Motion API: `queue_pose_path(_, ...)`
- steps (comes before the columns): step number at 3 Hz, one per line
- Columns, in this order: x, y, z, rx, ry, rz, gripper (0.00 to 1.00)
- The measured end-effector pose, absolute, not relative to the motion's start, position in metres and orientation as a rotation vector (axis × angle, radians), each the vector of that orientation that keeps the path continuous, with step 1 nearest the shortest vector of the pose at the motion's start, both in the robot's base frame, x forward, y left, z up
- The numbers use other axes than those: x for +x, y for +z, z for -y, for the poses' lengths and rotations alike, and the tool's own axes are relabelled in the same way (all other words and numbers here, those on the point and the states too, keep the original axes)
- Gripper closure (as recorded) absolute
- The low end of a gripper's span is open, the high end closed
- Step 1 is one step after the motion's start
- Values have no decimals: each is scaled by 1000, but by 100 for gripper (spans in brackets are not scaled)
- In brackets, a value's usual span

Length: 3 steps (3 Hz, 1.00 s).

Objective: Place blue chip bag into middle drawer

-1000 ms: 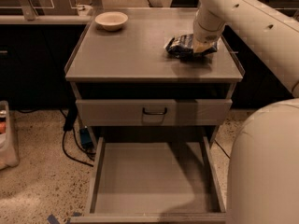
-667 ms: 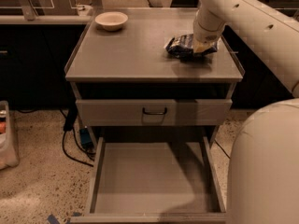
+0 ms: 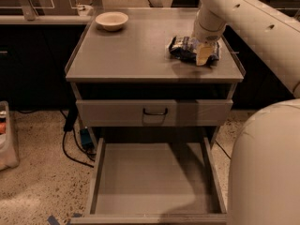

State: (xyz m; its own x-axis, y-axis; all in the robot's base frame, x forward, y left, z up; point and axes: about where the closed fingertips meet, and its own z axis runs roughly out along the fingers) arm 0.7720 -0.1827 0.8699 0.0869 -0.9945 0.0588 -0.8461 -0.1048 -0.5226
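The blue chip bag [image 3: 180, 47] lies on the right side of the cabinet top [image 3: 136, 55], near its right edge. My gripper [image 3: 202, 55] is open over the bag's right half, hiding that part. The arm reaches in from the upper right. The middle drawer [image 3: 154, 184] is pulled out wide below, with a bare floor and low side walls, and nothing lies in it.
A cream round bowl [image 3: 111, 20] stands at the cabinet top's back left. A shut drawer front with a small black handle [image 3: 155, 112] sits above the pulled-out drawer. A white part of my arm fills the lower right. Cables [image 3: 75, 139] lie on the floor at the left.
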Motion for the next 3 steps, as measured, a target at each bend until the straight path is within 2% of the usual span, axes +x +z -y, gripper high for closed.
queue_pose_path(1, 772, 870, 183, -2018, -578, -1818, 0)
queue_pose_path(3, 781, 856, 189, -2089, -528, -1876, 0)
